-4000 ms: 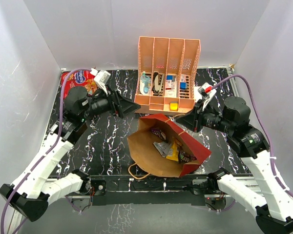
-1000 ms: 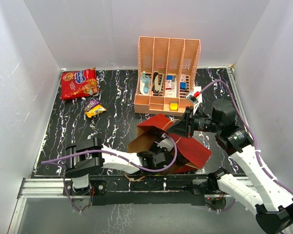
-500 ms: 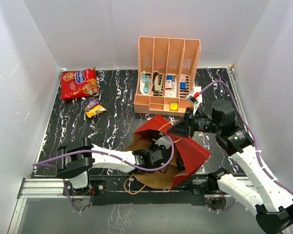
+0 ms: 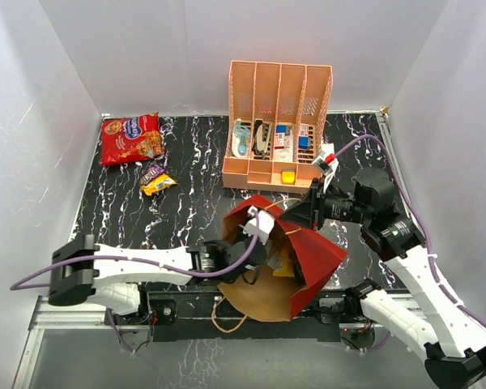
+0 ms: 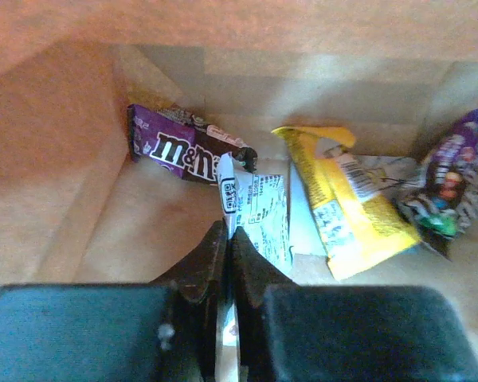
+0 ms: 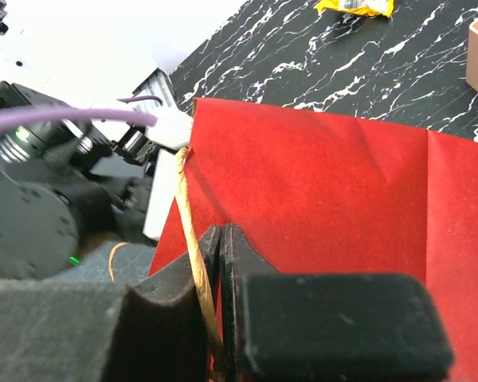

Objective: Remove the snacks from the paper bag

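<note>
Closure just happened: left hand [image 5: 227, 239], inside the paper bag [image 4: 312, 251] at the near middle of the worktop [image 4: 186, 211], now pinches a white packet [image 5: 259, 211]; right hand [image 6: 219, 239] stays clamped on the twine handle [image 6: 190, 231]. Withdrawal looks next.

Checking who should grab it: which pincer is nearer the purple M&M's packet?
Left. The left pincer is inside the paper bag, shut on a silver-white packet next to the purple M&M's packet. The right pincer is outside, clamped on the twine handle.
</note>
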